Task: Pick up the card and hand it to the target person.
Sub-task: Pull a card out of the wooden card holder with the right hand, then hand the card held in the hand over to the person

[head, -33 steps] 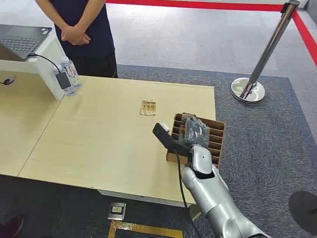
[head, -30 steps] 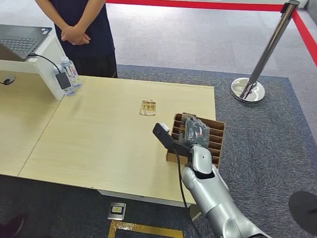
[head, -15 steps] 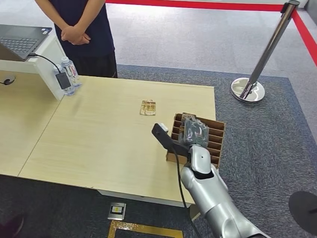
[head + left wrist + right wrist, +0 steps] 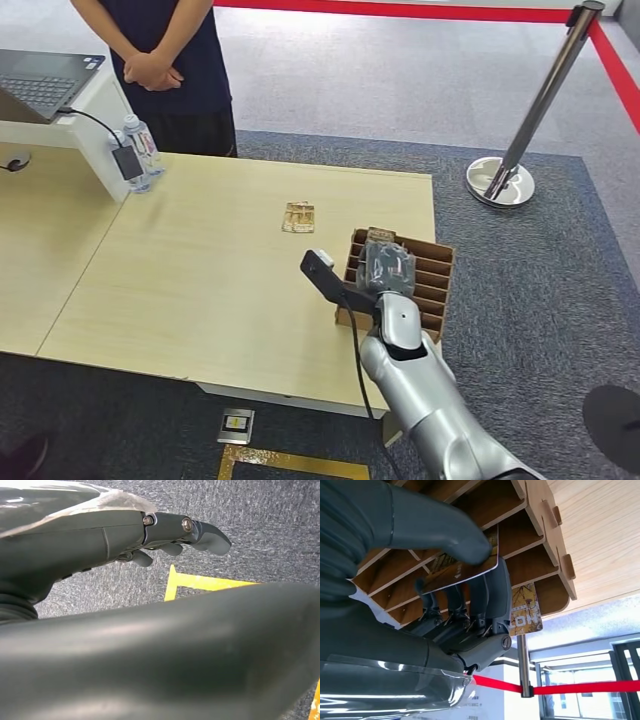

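- Over the slotted brown cardboard card rack (image 4: 434, 275) at the near right corner of the pale wooden table (image 4: 189, 270), the robot's right hand (image 4: 386, 266) sits over the rack's middle and far rows, its silver forearm coming up from below.
- Writing: a second patterned gold-and-brown card (image 4: 523, 611) stands in a slot just beyond the fingertips; its lower edge carries pale letters, upside down, that look like "ON" — the rest cannot be read. No other label is legible.
- Right hand, seen from its wrist camera: the thick grey thumb (image 4: 444, 530) presses on one face of a thin white-edged card with a gold printed face (image 4: 461, 570), and the dark fingers (image 4: 490, 597) back it from the other side — the card is pinched between them.
- That held card lies tilted among the rack's brown dividers, close against them; whether it is free of its slot I cannot tell.
- Left hand (image 4: 177, 535), in its own wrist view, hangs over grey carpet with a yellow floor marking; its fingers are stretched out, slightly apart, and hold nothing.
- Flat on the table, well apart from the rack toward the far side, lies a small pile of gold-brown cards (image 4: 299, 217).
- At the far left edge of the table stands a person in a dark top (image 4: 162, 60), hands clasped in front.
- Near that person are clear water bottles (image 4: 141, 150), with a black power adapter in front of them.
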Controlling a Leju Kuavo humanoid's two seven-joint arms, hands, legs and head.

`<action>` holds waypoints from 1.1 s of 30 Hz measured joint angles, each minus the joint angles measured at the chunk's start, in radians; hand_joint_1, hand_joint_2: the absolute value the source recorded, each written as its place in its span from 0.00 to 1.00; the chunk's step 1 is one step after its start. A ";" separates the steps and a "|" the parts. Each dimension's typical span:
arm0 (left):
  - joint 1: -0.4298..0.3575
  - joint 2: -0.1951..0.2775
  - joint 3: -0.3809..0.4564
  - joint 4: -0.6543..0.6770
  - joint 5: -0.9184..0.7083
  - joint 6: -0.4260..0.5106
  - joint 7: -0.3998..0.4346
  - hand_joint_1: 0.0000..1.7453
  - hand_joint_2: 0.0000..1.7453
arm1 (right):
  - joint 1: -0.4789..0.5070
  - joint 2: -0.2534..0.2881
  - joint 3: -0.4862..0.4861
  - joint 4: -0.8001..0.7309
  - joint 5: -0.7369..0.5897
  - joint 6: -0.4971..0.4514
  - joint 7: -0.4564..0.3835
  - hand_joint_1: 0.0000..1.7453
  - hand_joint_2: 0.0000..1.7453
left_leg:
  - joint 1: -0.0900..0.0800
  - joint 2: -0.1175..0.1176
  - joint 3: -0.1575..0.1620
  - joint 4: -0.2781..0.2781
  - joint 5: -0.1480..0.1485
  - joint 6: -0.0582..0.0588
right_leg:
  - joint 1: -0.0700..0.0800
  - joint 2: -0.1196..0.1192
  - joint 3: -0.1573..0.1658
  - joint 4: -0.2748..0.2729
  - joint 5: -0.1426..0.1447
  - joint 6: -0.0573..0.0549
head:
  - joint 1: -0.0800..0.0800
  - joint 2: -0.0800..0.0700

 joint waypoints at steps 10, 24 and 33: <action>0.000 0.000 0.000 0.000 0.003 0.002 0.000 0.00 0.00 | -0.012 0.008 0.000 0.013 -0.009 -0.010 -0.020 0.84 1.00 | 0.000 0.000 0.000 0.000 0.000 0.000 | 0.000 0.000 0.000 0.000 0.000 0.000 | 0.000 0.000; 0.000 0.000 0.003 0.000 0.006 0.006 -0.001 0.00 0.00 | -0.009 0.008 0.010 -0.102 -0.059 0.034 -0.066 0.89 1.00 | 0.000 0.000 0.000 0.000 0.000 0.000 | 0.000 0.000 0.000 0.000 0.000 0.000 | 0.000 0.000; 0.000 0.000 0.004 0.000 0.009 0.006 -0.001 0.00 0.00 | 0.020 -0.010 0.046 -0.313 -0.209 0.124 -0.137 0.86 1.00 | 0.000 0.000 0.000 0.000 0.000 0.000 | 0.000 0.000 0.000 0.000 0.000 0.000 | 0.000 0.000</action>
